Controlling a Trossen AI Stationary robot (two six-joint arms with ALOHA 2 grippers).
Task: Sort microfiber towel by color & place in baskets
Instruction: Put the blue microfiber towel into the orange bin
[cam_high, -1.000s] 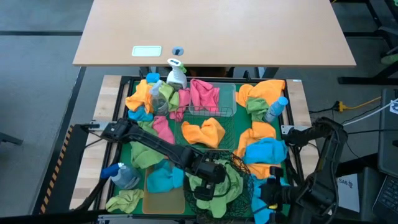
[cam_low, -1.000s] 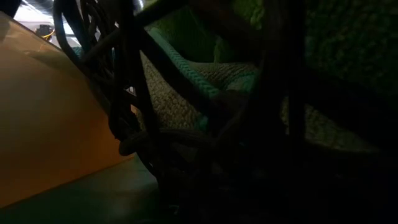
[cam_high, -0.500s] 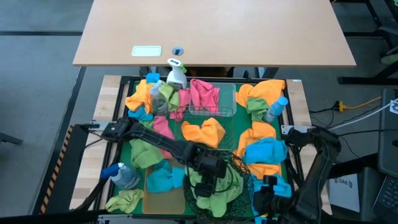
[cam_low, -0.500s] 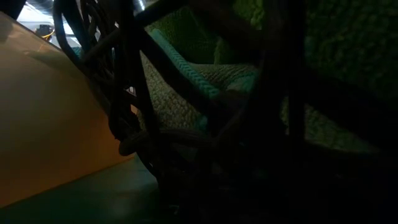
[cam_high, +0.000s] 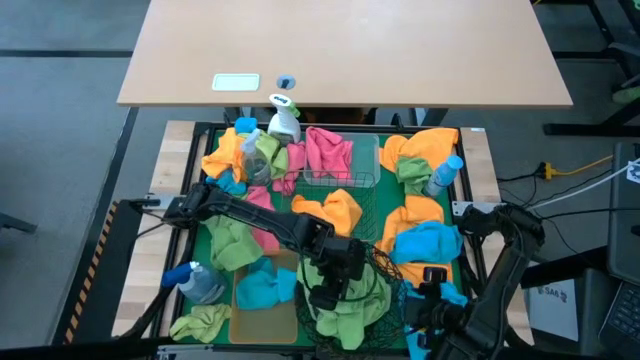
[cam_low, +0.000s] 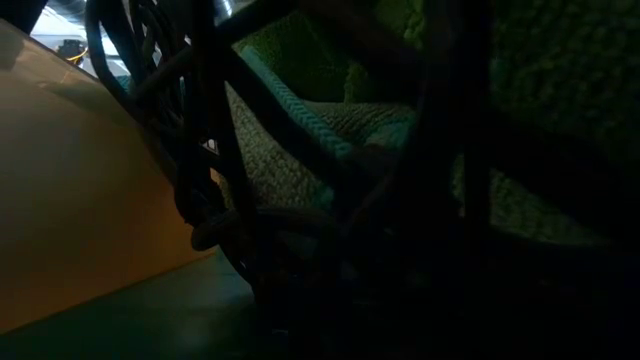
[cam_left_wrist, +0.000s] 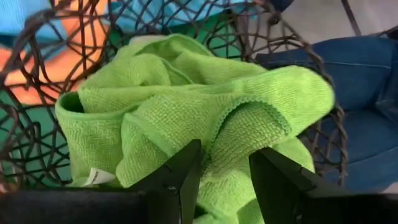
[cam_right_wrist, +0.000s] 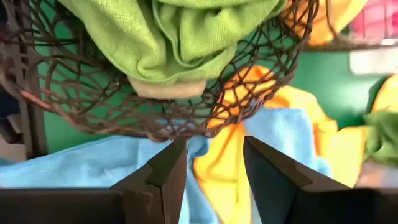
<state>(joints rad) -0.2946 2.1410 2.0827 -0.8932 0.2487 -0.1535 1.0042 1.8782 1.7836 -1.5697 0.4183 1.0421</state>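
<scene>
At the near edge, the right gripper (cam_high: 425, 312) is moving above a blue microfiber towel (cam_high: 428, 243), fingers apart, nothing held. Just left, crumpled lime-green microfiber towels (cam_left_wrist: 186, 118) are piled in the round black wire-mesh basket (cam_high: 385, 275), with the left gripper (cam_high: 322, 297) held over them, fingers apart.

We can read "SA6" on the white sheet at the right; the pale rectangular card (cam_high: 236, 83) on the far tan bench (cam_high: 400, 50) is too small to read.
</scene>
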